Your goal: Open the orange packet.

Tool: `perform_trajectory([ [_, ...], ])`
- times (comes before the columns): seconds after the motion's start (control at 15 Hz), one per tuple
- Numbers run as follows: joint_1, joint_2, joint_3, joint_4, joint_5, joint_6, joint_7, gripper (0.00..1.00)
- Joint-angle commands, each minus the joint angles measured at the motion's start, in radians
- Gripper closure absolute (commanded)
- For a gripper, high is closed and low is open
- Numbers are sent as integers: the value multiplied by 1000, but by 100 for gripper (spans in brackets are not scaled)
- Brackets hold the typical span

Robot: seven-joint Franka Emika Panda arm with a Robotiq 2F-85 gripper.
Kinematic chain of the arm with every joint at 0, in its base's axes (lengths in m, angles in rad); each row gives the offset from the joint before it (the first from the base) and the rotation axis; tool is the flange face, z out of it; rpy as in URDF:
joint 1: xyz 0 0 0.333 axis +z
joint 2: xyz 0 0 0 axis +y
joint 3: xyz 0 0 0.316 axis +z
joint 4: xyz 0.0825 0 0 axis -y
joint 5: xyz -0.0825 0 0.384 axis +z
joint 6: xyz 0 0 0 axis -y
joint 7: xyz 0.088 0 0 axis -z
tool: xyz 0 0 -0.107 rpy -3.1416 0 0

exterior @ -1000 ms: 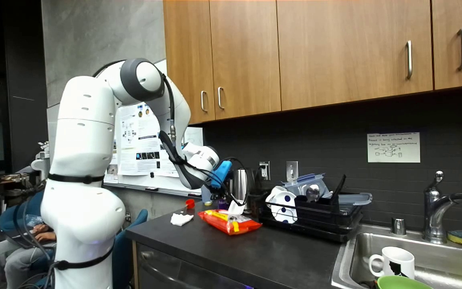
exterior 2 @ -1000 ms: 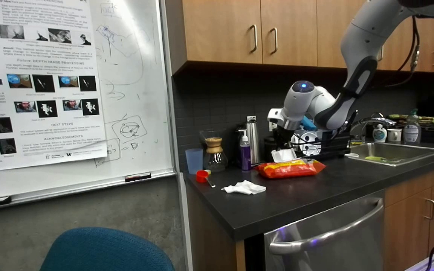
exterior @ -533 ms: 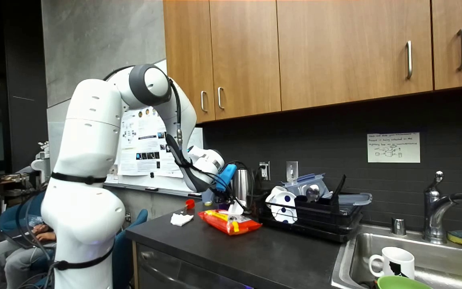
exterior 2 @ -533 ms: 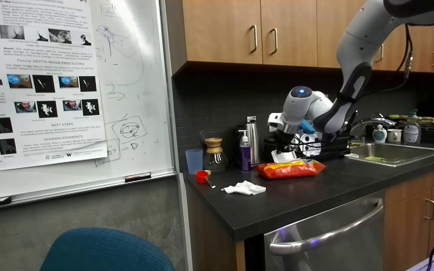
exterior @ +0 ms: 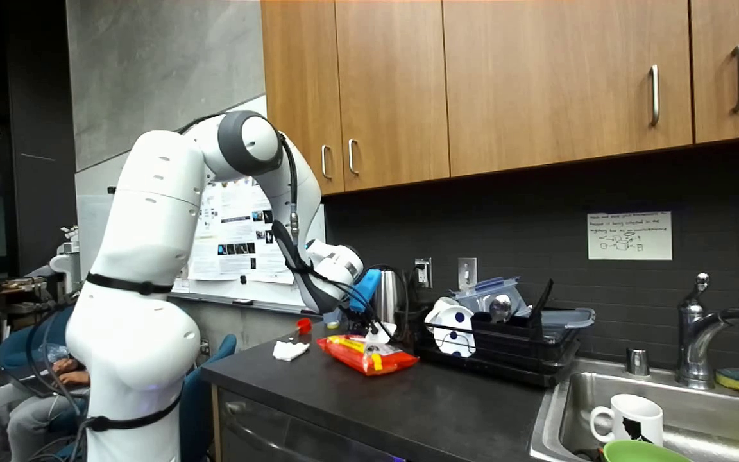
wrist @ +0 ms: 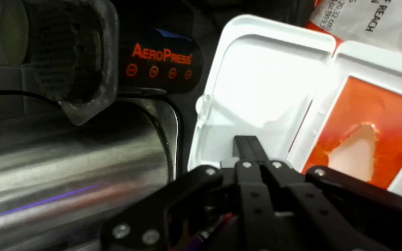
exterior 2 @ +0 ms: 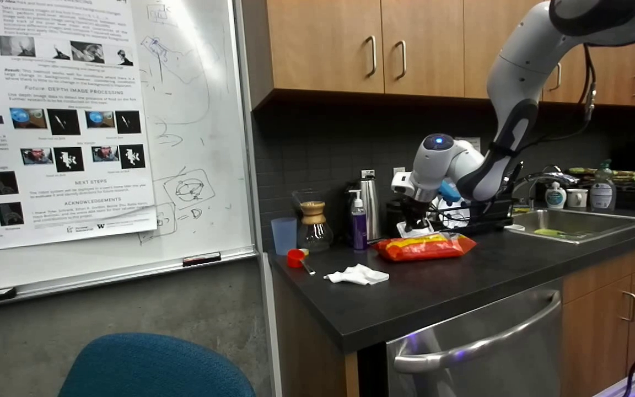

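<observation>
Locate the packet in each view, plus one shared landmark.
In an exterior view: packet lower centre, below the flask.
In an exterior view: packet right of centre, flask to its upper left.
Wrist view: packet at right, cropped; flask at left.
Shared landmark: flask.

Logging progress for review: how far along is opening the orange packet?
Done: the white flip lid on the orange wipes packet is open, baring a ragged hole. In hand: the shut gripper is over the lid's inner face; contact unclear. Remaining: probably only backing away.
</observation>
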Motion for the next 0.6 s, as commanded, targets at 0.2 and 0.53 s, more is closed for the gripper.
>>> perform_trajectory([
  [0.2,2,38,-6,36,-32,6,15,100],
  [0.53,3,39,-5,34,-30,1,14,100],
])
